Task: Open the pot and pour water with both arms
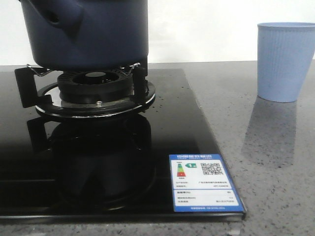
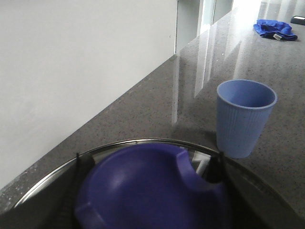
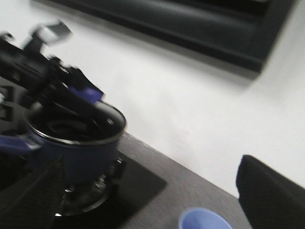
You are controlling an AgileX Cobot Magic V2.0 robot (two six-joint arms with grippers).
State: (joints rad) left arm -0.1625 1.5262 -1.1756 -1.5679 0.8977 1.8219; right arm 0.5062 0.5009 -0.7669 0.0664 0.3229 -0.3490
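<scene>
At the left pincer (image 2: 147, 193): dark fingers (image 2: 75, 174) sit on either side of the round violet-blue lid (image 2: 143, 176) and look clamped on it.
Under the lid: the steel rim of the large dark navy-blue round pot (image 1: 93, 34) curves just beyond it; the lid looks raised and tilted, though the right wrist view is blurred.
Right pincer (image 3: 152, 200): fingers spread wide with nothing between them, hanging off to the cup side.
Pot's place: on the black ring burner (image 1: 96, 81) of the glossy black glass hob (image 1: 187, 123), with its stubby tube handle (image 1: 51, 17) pointing away from the cup.
Nearby: the light blue ribbed cup (image 1: 285, 61) stands on the grey speckled countertop (image 1: 275, 162), well apart from the pot.
Step in hand (judged): taking the lid clear.
Doing it well: lift straight up before moving sideways, keep the grip firm, and set the lid away from cup and handle so the right arm has room.
</scene>
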